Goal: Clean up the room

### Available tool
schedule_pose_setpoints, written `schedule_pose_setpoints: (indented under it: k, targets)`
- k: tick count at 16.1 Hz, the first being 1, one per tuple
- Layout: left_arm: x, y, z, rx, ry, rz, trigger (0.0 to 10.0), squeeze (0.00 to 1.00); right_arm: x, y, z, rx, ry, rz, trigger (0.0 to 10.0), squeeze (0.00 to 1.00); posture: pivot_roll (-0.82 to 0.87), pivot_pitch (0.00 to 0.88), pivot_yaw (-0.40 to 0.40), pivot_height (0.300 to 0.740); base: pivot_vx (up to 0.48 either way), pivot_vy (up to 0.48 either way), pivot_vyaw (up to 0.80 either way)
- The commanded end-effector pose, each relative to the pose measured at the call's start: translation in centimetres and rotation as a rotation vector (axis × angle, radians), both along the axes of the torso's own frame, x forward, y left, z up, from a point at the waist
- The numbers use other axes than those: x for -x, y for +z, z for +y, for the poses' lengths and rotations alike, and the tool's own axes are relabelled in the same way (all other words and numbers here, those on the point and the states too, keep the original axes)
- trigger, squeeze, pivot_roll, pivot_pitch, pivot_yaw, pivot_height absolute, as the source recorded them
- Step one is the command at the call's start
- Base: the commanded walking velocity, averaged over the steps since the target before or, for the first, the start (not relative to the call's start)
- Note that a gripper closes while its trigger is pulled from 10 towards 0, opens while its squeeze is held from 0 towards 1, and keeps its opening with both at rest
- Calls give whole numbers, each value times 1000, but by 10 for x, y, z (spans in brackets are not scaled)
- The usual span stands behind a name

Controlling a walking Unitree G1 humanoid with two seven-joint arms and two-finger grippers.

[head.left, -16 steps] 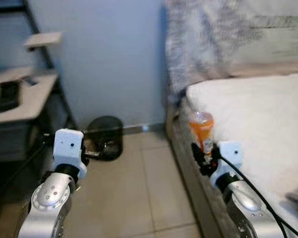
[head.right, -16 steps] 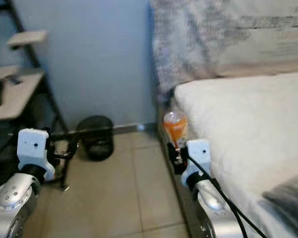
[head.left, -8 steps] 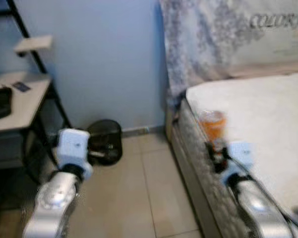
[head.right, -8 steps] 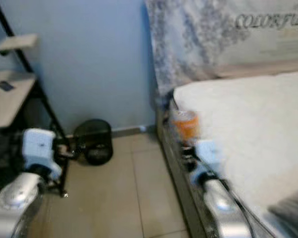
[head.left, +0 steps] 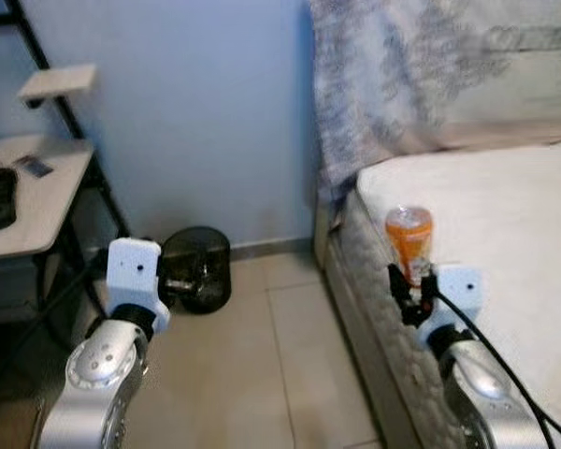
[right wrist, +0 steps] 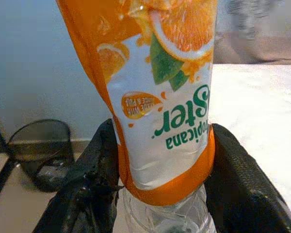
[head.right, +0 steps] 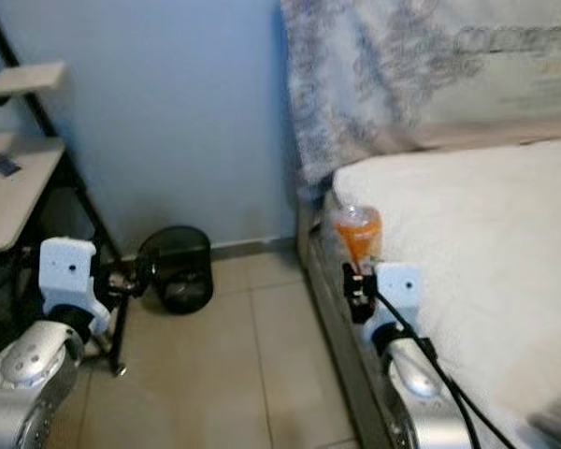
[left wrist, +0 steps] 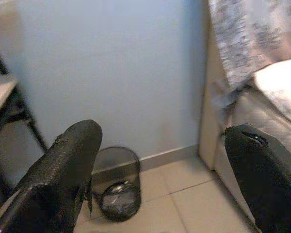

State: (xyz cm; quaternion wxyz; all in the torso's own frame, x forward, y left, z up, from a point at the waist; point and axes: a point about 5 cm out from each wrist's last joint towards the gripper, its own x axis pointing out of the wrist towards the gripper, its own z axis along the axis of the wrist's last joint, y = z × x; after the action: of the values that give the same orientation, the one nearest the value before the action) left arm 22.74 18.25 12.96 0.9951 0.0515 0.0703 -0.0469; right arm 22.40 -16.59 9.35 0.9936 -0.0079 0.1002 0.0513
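Note:
An orange-labelled plastic bottle [head.left: 409,245] stands upside down in my right gripper [head.left: 409,290], which is shut on it beside the bed's edge. In the right wrist view the bottle [right wrist: 162,92] sits between both black fingers [right wrist: 89,179], cap end toward the wrist. A black mesh wastebasket [head.left: 196,268] stands on the tiled floor against the blue wall, left of the bed. My left gripper [left wrist: 160,170] is held open in front of me with nothing between its fingers, and the wastebasket [left wrist: 117,187] lies beyond it.
The white mattress [head.left: 505,215] fills the right side, with a patterned cloth [head.left: 383,84] hanging at its head. A black-framed desk [head.left: 28,201] with a dark object on it stands at the left. Beige floor tiles [head.left: 290,374] run between desk and bed.
The view has shifted and sharpened as I moved. The bottle stays in my right gripper, now a little further right in view. The left gripper stays open.

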Motion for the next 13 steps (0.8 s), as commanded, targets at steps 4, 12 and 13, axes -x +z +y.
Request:
schedule_pose_setpoints:
  k: [4,12,13]
  targets:
    - [1,1,6,-27,10,0,10000,0,-1,4,8,8,54,-22,10000,0,-21,0,41,740,0,0,0]
    - [0,2,3,-52,-22,-17,10000,0,-1,1,6,-38,17,-3,10000,0,-18,0,39,740,272,0,0]
    - [1,2,4,-52,-21,-16,10000,0,-1,1,6,-37,16,-5,10000,0,-17,0,38,740,281,0,0]
